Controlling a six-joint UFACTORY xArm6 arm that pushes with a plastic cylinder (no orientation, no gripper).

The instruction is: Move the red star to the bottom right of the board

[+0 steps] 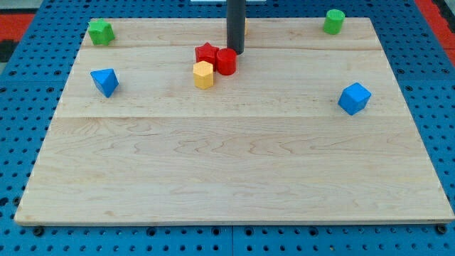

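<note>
Camera view, single frame.

Bench: pale wooden board on a blue perforated base.

My tip: lower end of a dark upright rod, near the view's top centre. There is no pincer on this rig, so no open or shut state to tell. The tip stands just above and to the right of the red cluster, touching or nearly touching the red cylinder; which, I cannot tell.

Red star: the task's block, top centre, far from the bottom right corner. It touches the red cylinder on its right.

Yellow block: hexagonal, just below the star, touching or almost so.

Judgement: the tip sits on the upper side of the cluster, a fitting place to start pushing downward, but the cylinder lies between tip and star, so a push from here would likely carry the cylinder first. The task looks barely begun.

Others: blue block at right, near a diagonal route to the corner and a possible obstacle; blue pyramid at left; green blocks at top left and top right, both well apart.
</note>
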